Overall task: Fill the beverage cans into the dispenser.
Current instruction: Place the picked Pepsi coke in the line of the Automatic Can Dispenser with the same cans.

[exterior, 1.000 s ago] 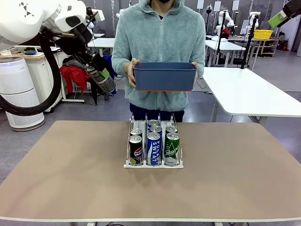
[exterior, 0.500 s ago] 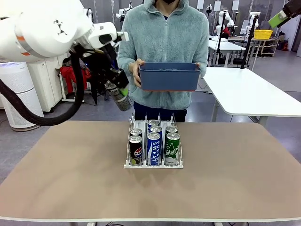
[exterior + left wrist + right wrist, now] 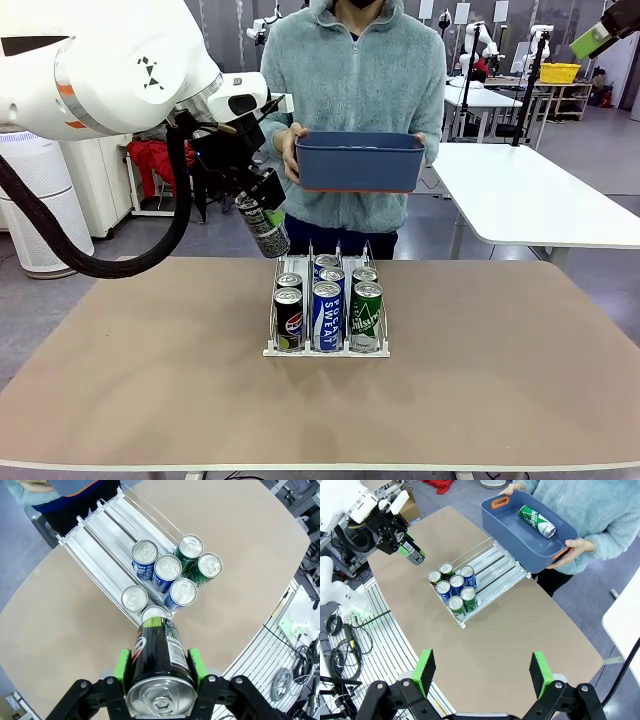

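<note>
My left pincer (image 3: 159, 662) pinches a dark can (image 3: 156, 640) at a tilt (risky), so it may snag the dispenser (image 3: 100, 560) wires.

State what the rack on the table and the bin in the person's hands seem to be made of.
The rack has thin shiny wire dividers, likely metal, on a white base, probably plastic. The bin is dark blue, matte and smoothly moulded with orange handle rims: likely plastic.

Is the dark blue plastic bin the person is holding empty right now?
No, a green metal beverage can lies on its side inside the dark blue plastic bin.
</note>
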You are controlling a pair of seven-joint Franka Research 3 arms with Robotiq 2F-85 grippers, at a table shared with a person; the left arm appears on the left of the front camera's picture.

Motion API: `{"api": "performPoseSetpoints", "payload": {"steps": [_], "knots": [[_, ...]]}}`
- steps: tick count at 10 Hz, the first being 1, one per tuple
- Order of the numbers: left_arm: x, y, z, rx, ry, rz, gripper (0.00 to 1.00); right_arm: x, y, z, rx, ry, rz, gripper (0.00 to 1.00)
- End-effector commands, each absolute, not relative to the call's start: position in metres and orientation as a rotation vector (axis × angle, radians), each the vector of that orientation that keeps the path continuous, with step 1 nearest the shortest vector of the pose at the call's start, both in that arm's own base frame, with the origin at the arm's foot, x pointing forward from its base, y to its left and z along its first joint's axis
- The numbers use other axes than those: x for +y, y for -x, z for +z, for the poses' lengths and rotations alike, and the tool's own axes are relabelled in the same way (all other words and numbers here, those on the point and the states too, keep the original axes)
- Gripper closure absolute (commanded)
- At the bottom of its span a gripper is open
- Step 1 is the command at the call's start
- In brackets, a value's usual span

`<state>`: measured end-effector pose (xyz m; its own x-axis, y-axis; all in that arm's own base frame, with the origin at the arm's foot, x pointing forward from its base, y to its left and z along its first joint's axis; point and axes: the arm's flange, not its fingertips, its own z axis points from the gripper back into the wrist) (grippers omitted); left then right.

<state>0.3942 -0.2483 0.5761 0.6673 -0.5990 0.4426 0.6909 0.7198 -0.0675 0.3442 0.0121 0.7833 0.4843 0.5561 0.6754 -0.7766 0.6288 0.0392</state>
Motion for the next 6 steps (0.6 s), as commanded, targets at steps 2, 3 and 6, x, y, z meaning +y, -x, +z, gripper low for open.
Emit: {"api": "performPoseSetpoints", "payload": {"steps": [2, 3, 6], "knots": [[-0.248, -0.395, 0.579, -0.431, 0.24, -0.715, 0.42, 0.013, -0.344, 0.782, -0.672, -0.369, 0.836, 0.0], [-0.248, -0.394, 0.576, -0.412, 0.239, -0.734, 0.42, 0.013, -0.344, 0.782, -0.672, -0.369, 0.836, 0.0], [-0.276, -0.367, 0.571, -0.44, 0.22, -0.808, 0.42, 0.013, -0.344, 0.782, -0.672, -0.369, 0.836, 0.0]]}}
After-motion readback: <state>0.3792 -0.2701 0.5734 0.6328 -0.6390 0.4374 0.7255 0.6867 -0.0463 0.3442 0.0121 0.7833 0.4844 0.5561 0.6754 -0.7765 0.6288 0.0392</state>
